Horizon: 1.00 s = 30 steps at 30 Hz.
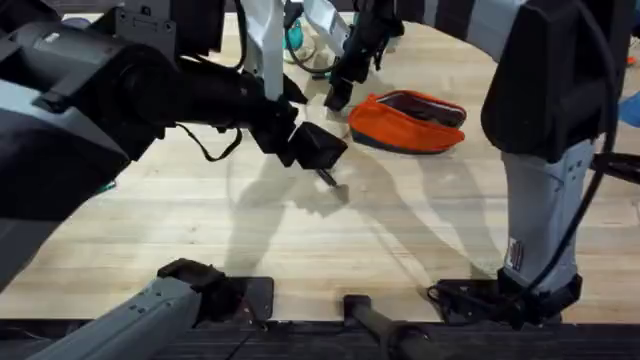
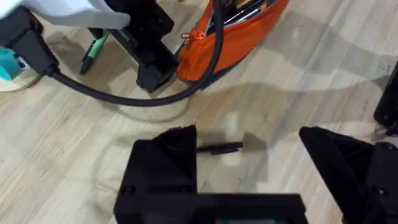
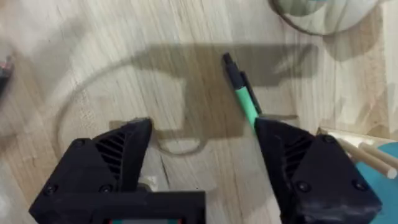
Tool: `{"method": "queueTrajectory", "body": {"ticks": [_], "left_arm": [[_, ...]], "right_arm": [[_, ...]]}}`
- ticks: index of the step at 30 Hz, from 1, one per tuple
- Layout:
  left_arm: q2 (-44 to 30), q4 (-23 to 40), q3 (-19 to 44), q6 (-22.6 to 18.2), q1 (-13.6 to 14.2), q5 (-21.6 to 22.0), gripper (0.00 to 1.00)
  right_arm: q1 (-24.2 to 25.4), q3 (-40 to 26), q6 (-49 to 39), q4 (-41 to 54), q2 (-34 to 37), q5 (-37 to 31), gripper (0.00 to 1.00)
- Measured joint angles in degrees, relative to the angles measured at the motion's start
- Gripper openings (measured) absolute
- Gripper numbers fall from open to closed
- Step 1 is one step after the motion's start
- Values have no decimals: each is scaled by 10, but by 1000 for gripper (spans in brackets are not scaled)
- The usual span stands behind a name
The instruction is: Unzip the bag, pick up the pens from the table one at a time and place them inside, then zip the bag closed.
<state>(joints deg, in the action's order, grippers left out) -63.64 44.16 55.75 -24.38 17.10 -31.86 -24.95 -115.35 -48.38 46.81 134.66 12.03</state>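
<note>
The pale plank desk (image 1: pixel 200 230) carries everything, and the largest thing on it is the orange bag (image 1: pixel 410 122), lying at the far side right of centre with its zipper drawn back so the dark lining gapes; the left wrist view shows slim dark shapes inside the opening, probably a pen already stowed, though that is hard to make out. It seems to lie open-side up so that pens can be dropped in from above. The left tool (image 2: pixel 249 162) hangs over mid-desk with its fingers spread, straddling the black pen (image 2: pixel 219 148), which lies flat between them, apparently lined up for a pinch. The right tool (image 3: pixel 202 165) reaches to the far side just left of the bag, its fingers also spread and holding nothing, with the green pen (image 3: pixel 244 98) lying beside one finger on the wood. Both pens are not yet in the bag.
</note>
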Motion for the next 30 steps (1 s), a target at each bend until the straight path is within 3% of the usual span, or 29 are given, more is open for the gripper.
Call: {"method": "queueTrajectory", "body": {"ticks": [22,24,30], "left_arm": [[0,0,0,0,0,0,995],[0,0,0,0,0,0,995],[0,0,0,0,0,0,995]], "right_arm": [[16,-12,39,-10,20,26,993],[16,-12,43,-4,20,28,918],[15,-14,47,2,20,19,521]]}}
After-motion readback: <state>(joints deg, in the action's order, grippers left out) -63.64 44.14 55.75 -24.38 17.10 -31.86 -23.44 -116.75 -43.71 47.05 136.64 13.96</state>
